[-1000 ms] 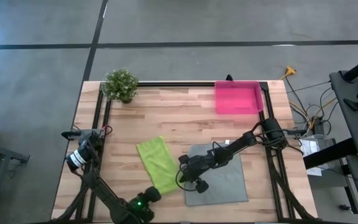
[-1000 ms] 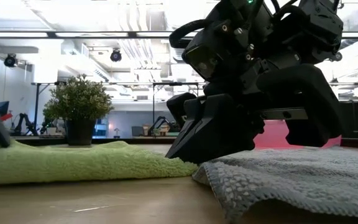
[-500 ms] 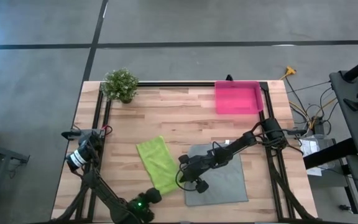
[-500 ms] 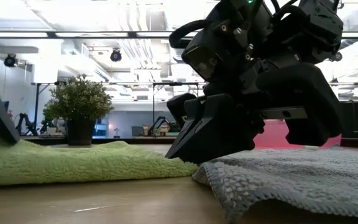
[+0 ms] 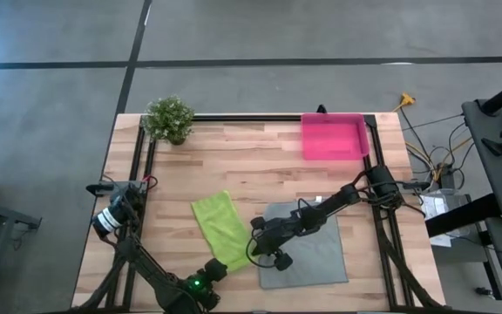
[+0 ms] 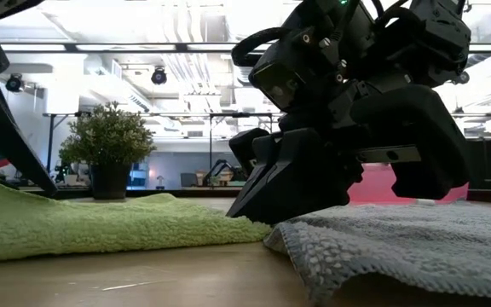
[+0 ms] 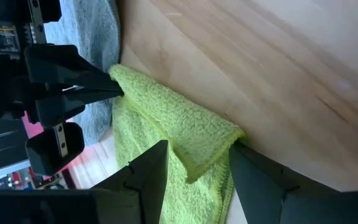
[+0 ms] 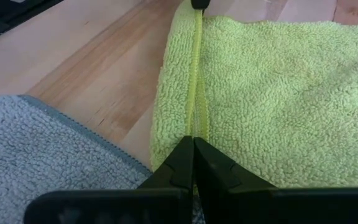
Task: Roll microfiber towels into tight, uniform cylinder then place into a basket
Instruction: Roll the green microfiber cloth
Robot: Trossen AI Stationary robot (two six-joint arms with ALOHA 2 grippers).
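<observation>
The lime green microfiber towel (image 5: 220, 230), folded double into a long strip, is lying on the wooden counter (image 5: 260, 157) with its long axis running from the middle of the counter toward the near edge, tilted slightly to the robot's right. The two arms are sitting at opposite points of that strip. The left gripper (image 7: 194, 177) is at the near end, its two dark fingers (image 7: 148, 177) standing apart and straddling the corner of the doubled green cloth; I judge that corner to be loosely between the fingers rather than pinched, since cloth shows free between them. The right gripper (image 8: 192, 163) is at the towel's right-hand long edge, just where the green cloth meets the flat grey microfiber towel (image 5: 308, 246). Its fingers are pressed fully together, tips resting on the green hem, and they are pinching the towel's near right corner.

So the roll would have to travel along the strip's length, away from the left gripper, which is the nearer arm to the starting end. The bright pink rectangular plastic basket (image 5: 333, 136) is standing well apart at the far right of the counter, holding no towel.
</observation>
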